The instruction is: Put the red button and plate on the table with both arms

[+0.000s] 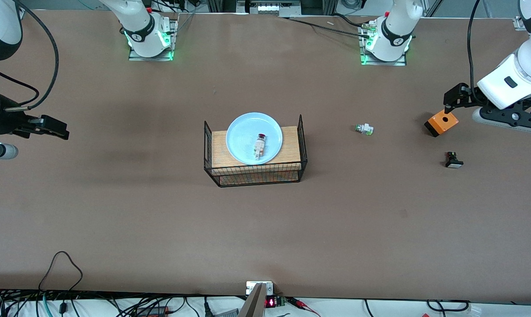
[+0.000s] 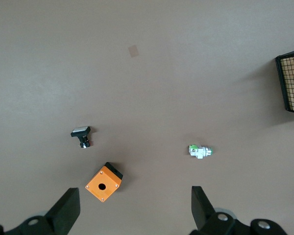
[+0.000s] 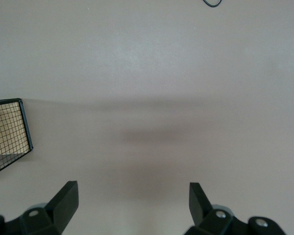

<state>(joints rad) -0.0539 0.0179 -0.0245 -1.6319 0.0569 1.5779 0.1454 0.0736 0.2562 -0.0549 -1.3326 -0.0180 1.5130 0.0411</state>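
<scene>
The pale blue plate (image 1: 248, 132) rests on the wooden top of a black wire rack (image 1: 256, 175) in the middle of the brown table (image 1: 160, 211). The red button (image 1: 260, 145) lies on its side in the plate, dark red cap toward the arms' bases. My left gripper (image 1: 453, 100) (image 2: 135, 208) hangs open over an orange box at the left arm's end of the table, holding nothing. My right gripper (image 1: 54, 127) (image 3: 134, 203) hangs open and empty over bare table at the right arm's end. Neither wrist view shows the plate or the red button.
An orange box (image 1: 441, 123) (image 2: 104, 182) with a round hole sits under the left gripper. A green-capped white piece (image 1: 364, 129) (image 2: 199, 151) lies between it and the rack. A black piece with a white cap (image 1: 453, 160) (image 2: 81, 135) lies nearer the front camera. A rack corner (image 2: 291, 83) (image 3: 7, 134) shows in both wrist views.
</scene>
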